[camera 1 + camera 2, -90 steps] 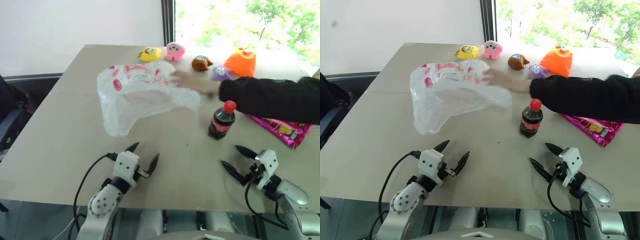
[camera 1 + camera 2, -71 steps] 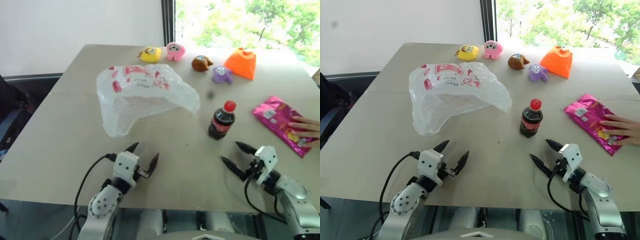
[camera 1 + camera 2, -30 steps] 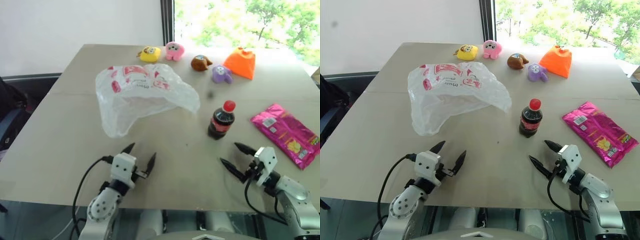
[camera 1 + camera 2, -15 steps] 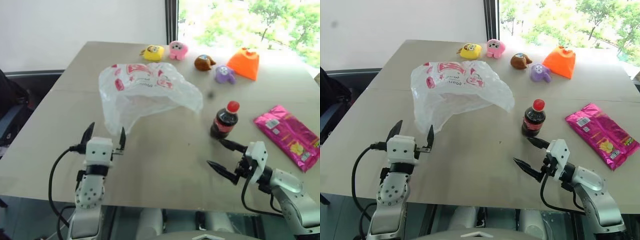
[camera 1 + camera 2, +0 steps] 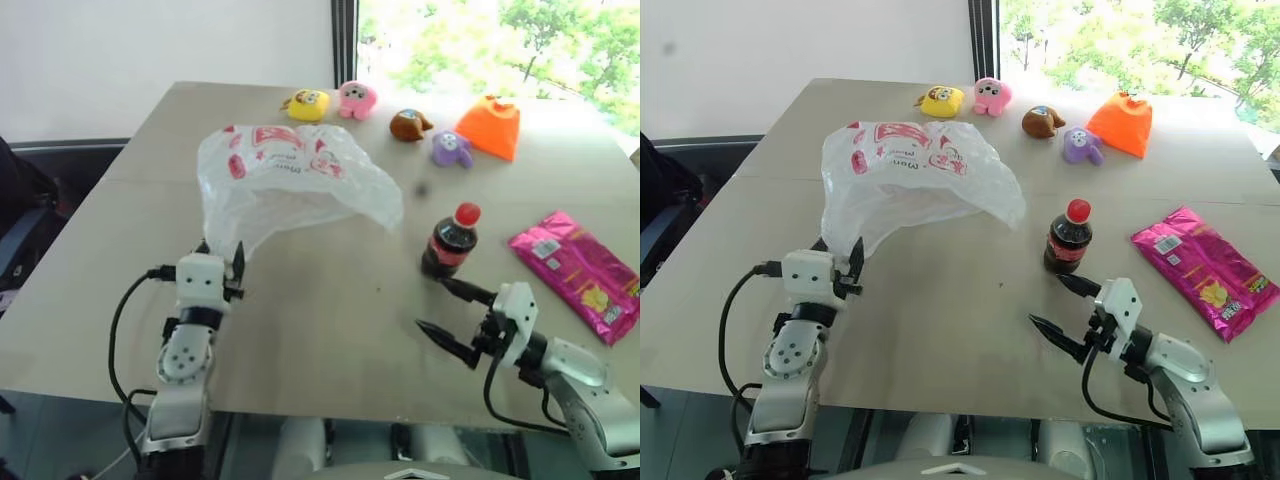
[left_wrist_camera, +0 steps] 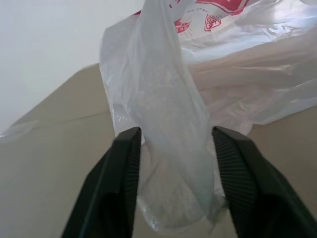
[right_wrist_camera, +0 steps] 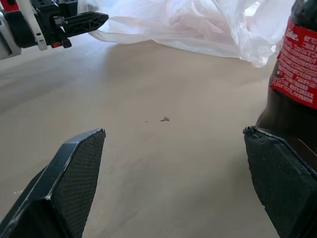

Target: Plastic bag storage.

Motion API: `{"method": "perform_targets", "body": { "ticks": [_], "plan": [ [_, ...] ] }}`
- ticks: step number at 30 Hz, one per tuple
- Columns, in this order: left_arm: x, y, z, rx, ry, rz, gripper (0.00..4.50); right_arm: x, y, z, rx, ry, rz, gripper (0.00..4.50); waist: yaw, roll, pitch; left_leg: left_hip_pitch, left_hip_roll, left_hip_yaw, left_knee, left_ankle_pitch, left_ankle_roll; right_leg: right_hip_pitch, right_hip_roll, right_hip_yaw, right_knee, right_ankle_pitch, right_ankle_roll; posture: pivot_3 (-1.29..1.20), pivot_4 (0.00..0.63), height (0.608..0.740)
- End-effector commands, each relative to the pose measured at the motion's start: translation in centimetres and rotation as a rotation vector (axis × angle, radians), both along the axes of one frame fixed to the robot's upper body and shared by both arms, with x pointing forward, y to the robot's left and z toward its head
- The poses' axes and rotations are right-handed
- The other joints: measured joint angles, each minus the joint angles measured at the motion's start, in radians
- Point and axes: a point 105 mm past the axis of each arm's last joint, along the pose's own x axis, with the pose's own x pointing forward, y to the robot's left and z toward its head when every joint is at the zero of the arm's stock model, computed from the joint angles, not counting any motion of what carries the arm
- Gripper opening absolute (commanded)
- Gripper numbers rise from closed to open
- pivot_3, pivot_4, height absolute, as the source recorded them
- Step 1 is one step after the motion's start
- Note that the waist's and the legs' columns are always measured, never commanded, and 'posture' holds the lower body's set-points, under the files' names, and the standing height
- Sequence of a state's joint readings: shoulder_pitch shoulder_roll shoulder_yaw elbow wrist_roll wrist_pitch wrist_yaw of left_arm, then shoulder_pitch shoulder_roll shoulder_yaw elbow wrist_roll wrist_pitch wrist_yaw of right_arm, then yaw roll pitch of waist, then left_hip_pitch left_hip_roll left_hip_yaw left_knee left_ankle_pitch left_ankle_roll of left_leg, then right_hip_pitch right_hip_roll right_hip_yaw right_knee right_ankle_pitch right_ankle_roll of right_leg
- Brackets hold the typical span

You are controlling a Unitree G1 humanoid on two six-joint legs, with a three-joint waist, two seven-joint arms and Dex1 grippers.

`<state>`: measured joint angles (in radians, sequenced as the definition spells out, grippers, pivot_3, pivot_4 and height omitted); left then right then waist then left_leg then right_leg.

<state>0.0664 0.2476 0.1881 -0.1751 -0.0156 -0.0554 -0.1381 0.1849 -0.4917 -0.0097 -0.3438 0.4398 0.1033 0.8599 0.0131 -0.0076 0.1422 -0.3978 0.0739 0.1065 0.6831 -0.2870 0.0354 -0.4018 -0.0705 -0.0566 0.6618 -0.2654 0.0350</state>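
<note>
Now the left claw (image 6: 173, 148) is closing on the near corner of the plastic bag (image 5: 290, 180); the right claw (image 5: 1065, 310) stands apart above the worktop (image 5: 330, 330).

table (image 5: 330, 300) | plastic bag (image 5: 290, 180) | 5 toys | bottle (image 5: 448, 242) | packet (image 5: 575, 272)

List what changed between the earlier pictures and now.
The left hand went forward to the plastic bag, its fingers closing around the bag's near corner. A person's arm, there earlier, withdrew. The right hand stays open near the cola bottle; toys unmoved.
</note>
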Motion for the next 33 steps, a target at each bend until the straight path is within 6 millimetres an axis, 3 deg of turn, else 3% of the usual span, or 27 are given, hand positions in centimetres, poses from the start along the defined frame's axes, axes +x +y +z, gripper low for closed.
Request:
{"method": "perform_targets", "body": {
  "ticks": [1, 2, 6, 10, 20, 30, 33],
  "plan": [
    [0.2, 0.1, 0.8, -0.075, -0.018, 0.004, 0.40, 0.1, -0.4, 1.3, -0.005, -0.070, -0.025, 4.50, 0.000, 0.000, 0.000, 0.000, 0.000, 0.000, 0.000, 0.000, 0.000, 0.000, 0.000, 0.000, 0.000, 0.000, 0.000, 0.00, 0.150, 0.740],
    [0.3, 0.0, 0.9, -0.083, -0.017, -0.003, 0.07, 0.3, -0.7, 1.5, -0.004, -0.083, -0.045, 4.50, 0.000, 0.000, 0.000, 0.000, 0.000, 0.000, 0.000, 0.000, 0.000, 0.000, 0.000, 0.000, 0.000, 0.000, 0.000, 0.00, 0.150, 0.740],
    [0.4, -1.1, 1.8, -0.106, -0.029, -0.063, 0.07, 1.5, -2.7, 1.6, -0.064, -0.158, -0.190, 4.50, 0.000, 0.000, 0.000, 0.000, 0.000, 0.000, 0.000, 0.000, 0.000, 0.000, 0.000, 0.000, 0.000, 0.000, 0.000, 0.00, 0.150, 0.740],
    [0.2, -2.9, 3.7, -0.117, -0.075, -0.148, 0.07, 2.0, -4.2, 1.3, -0.036, -0.110, -0.300, 4.50, 0.001, 0.000, 0.000, 0.000, 0.000, 0.000, 0.000, 0.001, -0.002, 0.000, 0.000, 0.000, 0.000, 0.000, 0.000, 0.00, 0.150, 0.740],
    [-0.2, -4.5, 3.7, -0.138, -0.037, -0.226, 0.07, 5.5, -2.2, 2.6, 0.093, -0.080, -0.367, 4.50, 0.000, 0.000, 0.000, 0.001, 0.000, 0.000, 0.000, 0.001, -0.002, 0.000, 0.001, 0.001, 0.001, 0.000, 0.000, 0.00, 0.150, 0.740],
    [-0.6, -5.2, 3.5, -0.158, -0.036, -0.265, 0.07, 6.9, -1.1, 3.1, 0.124, -0.079, -0.360, 4.50, -0.002, 0.000, 0.000, 0.000, 0.000, 0.001, 0.000, 0.001, -0.001, 0.000, 0.001, 0.001, 0.001, 0.000, 0.000, 0.00, 0.150, 0.740],
    [-0.9, -5.4, 3.4, -0.157, -0.034, -0.286, 0.00, 7.0, -1.1, 3.2, 0.127, -0.086, -0.362, 3.73, -0.001, 0.000, 0.000, 0.000, 0.000, 0.000, 0.000, 0.001, -0.001, 0.000, 0.001, 0.001, 0.001, 0.000, 0.000, 0.00, 0.150, 0.740]
  ]
}}
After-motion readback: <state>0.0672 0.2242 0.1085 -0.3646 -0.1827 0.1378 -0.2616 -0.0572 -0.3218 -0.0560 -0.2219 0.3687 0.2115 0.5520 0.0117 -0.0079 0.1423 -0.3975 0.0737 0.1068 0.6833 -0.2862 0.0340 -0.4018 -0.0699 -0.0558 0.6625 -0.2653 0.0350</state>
